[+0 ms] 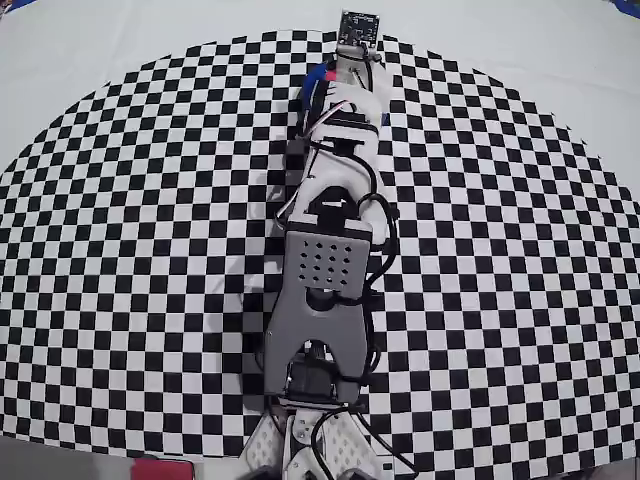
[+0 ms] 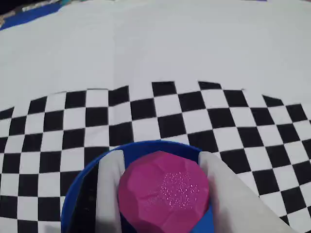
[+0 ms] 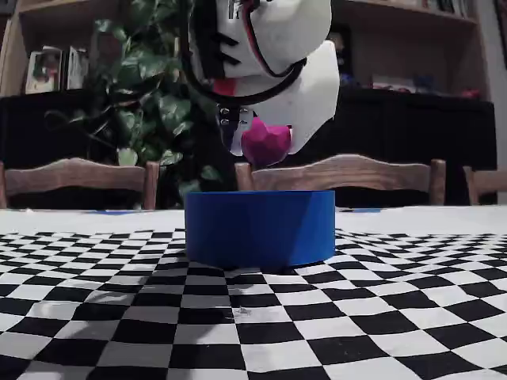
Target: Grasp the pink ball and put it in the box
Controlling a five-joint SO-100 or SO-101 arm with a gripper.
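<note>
The pink ball (image 2: 164, 194), a faceted magenta sphere, sits between the two white fingers (image 2: 111, 189) of my gripper (image 2: 160, 167), which is shut on it. In the fixed view the pink ball (image 3: 265, 142) hangs in the gripper (image 3: 261, 146) a short way above the blue round box (image 3: 260, 228). The wrist view shows the box (image 2: 80, 194) rim directly under the ball. In the overhead view the arm (image 1: 325, 270) covers both ball and box.
The checkered mat (image 1: 130, 250) covers the table, with plain white cloth (image 2: 155, 43) beyond its curved edge. A small circuit board (image 1: 360, 28) is mounted on the gripper, over the mat's top edge. A pink-red piece (image 1: 160, 470) shows at the bottom edge. Chairs (image 3: 79, 178) stand behind the table.
</note>
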